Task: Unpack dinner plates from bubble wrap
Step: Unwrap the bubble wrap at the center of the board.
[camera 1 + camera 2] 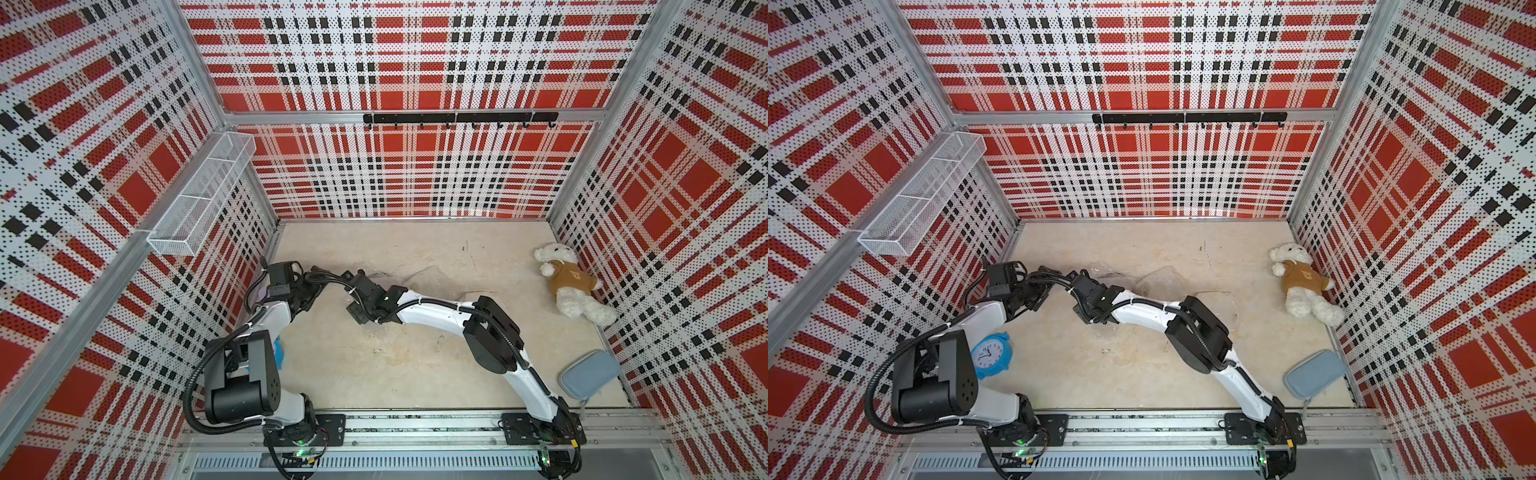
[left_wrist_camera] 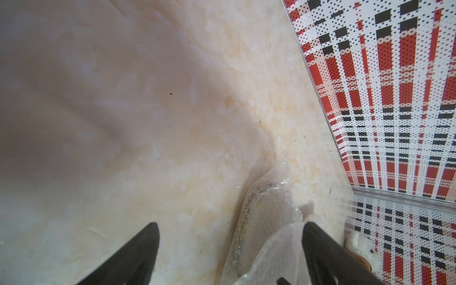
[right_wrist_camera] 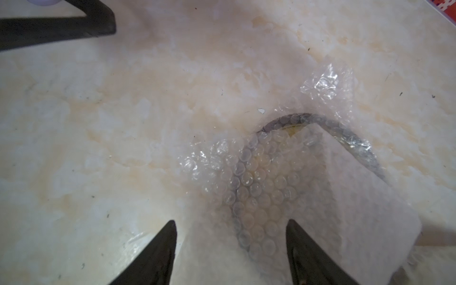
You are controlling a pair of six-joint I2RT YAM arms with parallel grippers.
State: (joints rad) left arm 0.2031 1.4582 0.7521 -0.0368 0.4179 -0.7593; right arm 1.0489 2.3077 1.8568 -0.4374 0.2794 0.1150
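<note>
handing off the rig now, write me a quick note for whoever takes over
Left hand: open, empty, close over the table beside a fold of bubble wrap.
Right hand: open, holding nothing, above a dark-rimmed plate that lies under the wrap.
Done: no bare plate in view.
Left: pull the wrap off that plate. Other plates cannot be made out.
</note>
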